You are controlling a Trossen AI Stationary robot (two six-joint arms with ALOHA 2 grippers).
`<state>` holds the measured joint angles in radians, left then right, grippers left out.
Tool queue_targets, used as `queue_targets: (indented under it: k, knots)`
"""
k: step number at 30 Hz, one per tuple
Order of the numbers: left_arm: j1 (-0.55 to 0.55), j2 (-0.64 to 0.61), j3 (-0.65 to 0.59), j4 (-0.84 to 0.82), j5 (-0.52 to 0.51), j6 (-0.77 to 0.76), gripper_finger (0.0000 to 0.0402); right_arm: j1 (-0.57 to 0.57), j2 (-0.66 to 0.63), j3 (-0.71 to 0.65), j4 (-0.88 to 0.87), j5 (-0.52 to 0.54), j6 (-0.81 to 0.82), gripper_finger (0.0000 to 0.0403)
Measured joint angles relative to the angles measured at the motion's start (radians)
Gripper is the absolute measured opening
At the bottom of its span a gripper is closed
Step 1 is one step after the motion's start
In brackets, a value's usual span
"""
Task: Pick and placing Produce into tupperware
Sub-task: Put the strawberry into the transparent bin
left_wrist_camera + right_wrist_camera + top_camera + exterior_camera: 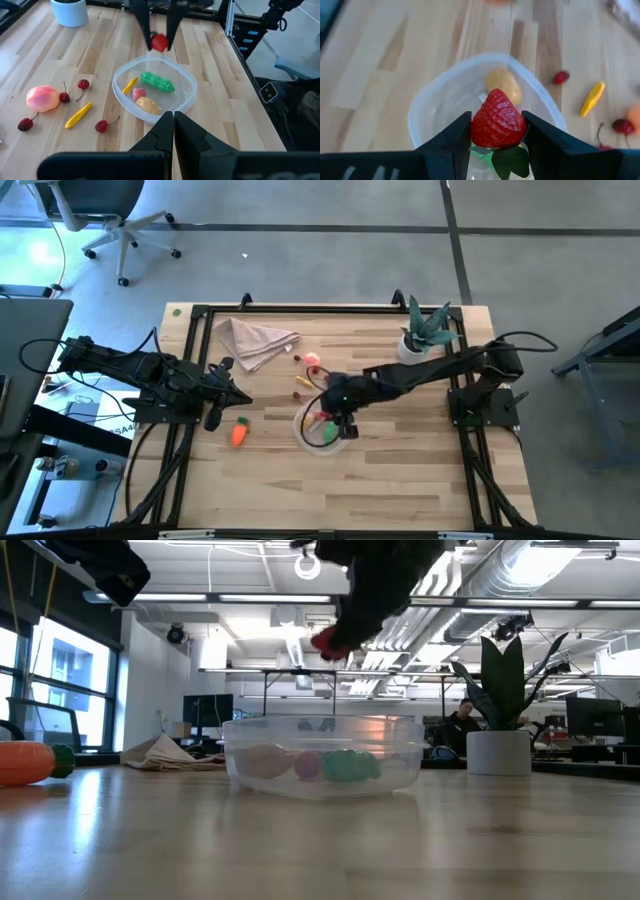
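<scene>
R gripper (496, 131) hangs over the tupperware (303, 432), fingers (451, 137) pinched on a red strawberry (497, 123), green leaf end pointing back toward the wrist. In the low view the berry (326, 640) sits clearly above the container rim (320, 721), not touching it. Seen from the L wrist cam, the two dark fingers come down w/ the berry (159, 42) between them, right at the far edge of the tub (186, 80).

Inside the tupperware: green pepper (157, 82), tan potato (148, 105), a small pink piece (139, 93) and a yellow sliver (130, 84) leaning by the wall.

L gripper (173, 121) is parked near the table's left side, well apart from the tub, fingers pressed together w/ nothing in them. Orange carrot (238, 433) lies on the table (400, 480) between that gripper and the tub.

Loose produce on the wood beyond the container: pink peach (42, 97), several cherries (83, 84), yellow chili-shaped piece (78, 115). Exact cherry count is hard to call, maybe four.

Beige napkin (254, 340) at the far left area, potted plant (425, 332) far right
</scene>
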<state>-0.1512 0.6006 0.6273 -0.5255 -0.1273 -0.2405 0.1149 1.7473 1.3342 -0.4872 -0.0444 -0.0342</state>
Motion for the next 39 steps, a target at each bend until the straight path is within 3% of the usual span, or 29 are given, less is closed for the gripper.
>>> queue_targets:
  k: [5, 17, 39]
  knots:
    - [0.000, 0.000, 0.000, 0.001, 0.000, 0.000, 0.0005, -0.004, 0.069, 0.000, 0.059, -0.057, 0.005, 0.0142]
    - [0.000, 0.000, 0.000, 0.000, 0.000, 0.000, 0.0005, -0.032, 0.157, 0.000, 0.054, -0.003, 0.027, 0.0142]
    - [0.000, 0.000, 0.000, 0.000, 0.000, 0.000, 0.0005, -0.055, 0.197, -0.001, 0.048, 0.029, 0.077, 0.0142]
